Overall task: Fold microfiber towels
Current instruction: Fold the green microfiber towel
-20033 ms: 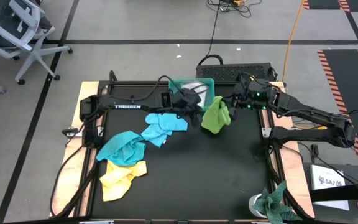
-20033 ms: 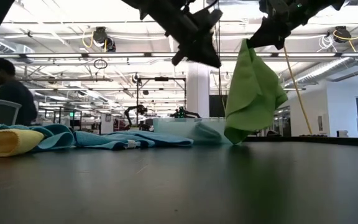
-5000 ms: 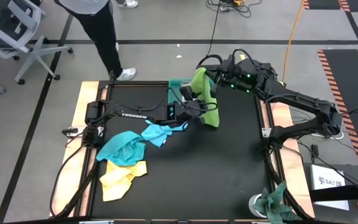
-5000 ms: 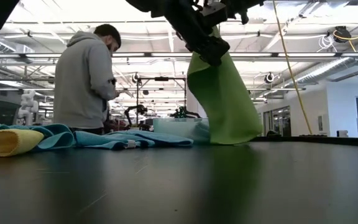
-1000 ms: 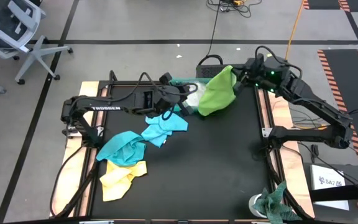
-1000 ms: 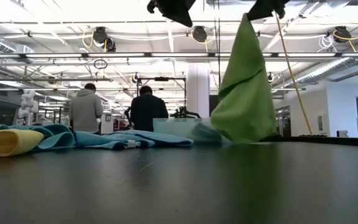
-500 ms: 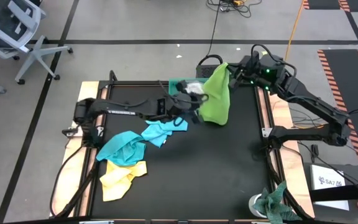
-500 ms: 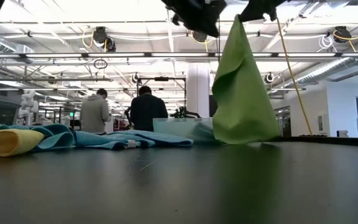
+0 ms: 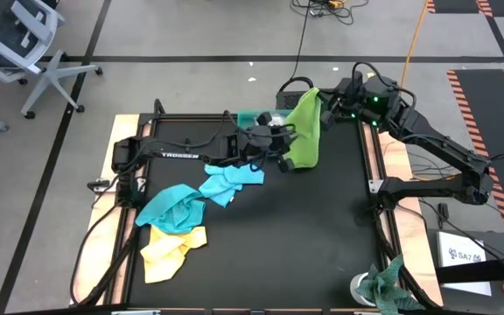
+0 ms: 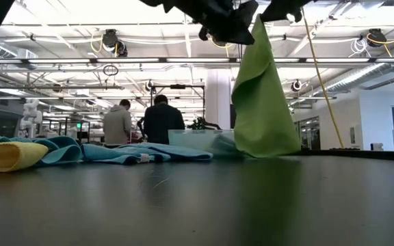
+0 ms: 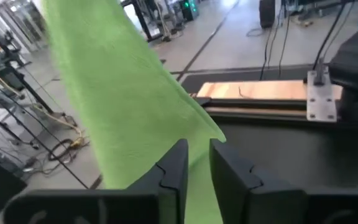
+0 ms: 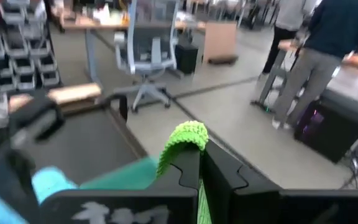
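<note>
Holding lime green towel up: right gripper pinching its top; left gripper slightly parted beside it; teal tray contents unclear.

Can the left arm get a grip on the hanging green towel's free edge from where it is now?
Probably yes. The right gripper holds the lime green towel up by a corner, and the left gripper is right beside the hanging cloth, fingers slightly apart, with nothing between them.

A bunched fold of lime green towel is pinched between the closed fingers of the right gripper, with the black tabletop, an office chair and a person in grey trousers seen beyond, on the workshop floor.
</note>
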`<action>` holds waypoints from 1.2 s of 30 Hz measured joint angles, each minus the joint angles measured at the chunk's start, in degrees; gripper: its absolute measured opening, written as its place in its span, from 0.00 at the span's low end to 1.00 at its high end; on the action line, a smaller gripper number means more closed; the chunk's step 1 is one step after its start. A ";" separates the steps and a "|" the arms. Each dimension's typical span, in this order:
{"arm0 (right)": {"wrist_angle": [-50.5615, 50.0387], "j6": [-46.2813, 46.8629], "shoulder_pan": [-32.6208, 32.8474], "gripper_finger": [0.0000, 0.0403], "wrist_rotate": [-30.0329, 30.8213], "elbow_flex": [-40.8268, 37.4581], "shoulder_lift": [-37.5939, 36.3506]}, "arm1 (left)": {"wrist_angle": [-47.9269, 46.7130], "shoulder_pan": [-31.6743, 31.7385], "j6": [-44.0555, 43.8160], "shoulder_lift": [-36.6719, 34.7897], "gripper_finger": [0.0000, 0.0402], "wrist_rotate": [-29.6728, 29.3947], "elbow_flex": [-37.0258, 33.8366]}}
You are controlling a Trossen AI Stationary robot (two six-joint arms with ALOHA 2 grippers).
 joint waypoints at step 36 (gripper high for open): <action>16.83 4.79 5.52 0.00 -2.86 0.02 9.26 | 4.17 0.05 6.70 3.88 0.46 -4.70 -0.02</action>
